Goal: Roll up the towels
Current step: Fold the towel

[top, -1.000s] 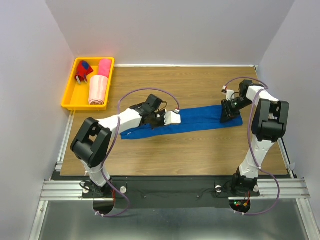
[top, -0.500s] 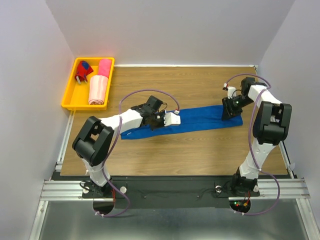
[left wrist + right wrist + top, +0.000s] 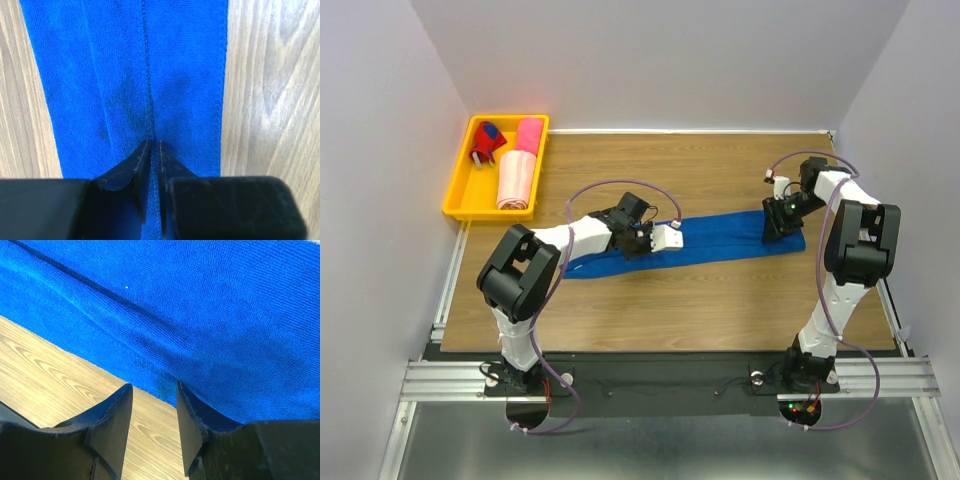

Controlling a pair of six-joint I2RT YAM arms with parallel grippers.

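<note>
Touching blue towel (image 3: 125, 60) | left hand (image 3: 154, 144) barely parted | right hand (image 3: 153, 387) half-open

The left arm (image 3: 575, 237) and right arm (image 3: 820, 310) are built of white links and bulky black joint housings. A purplish-grey cable (image 3: 610, 183) is looped along each. The left gripper (image 3: 154, 145) and right gripper (image 3: 154, 389) are fitted with black, wedge-shaped fingers (image 3: 125, 170) tapering to thin tips.
</note>
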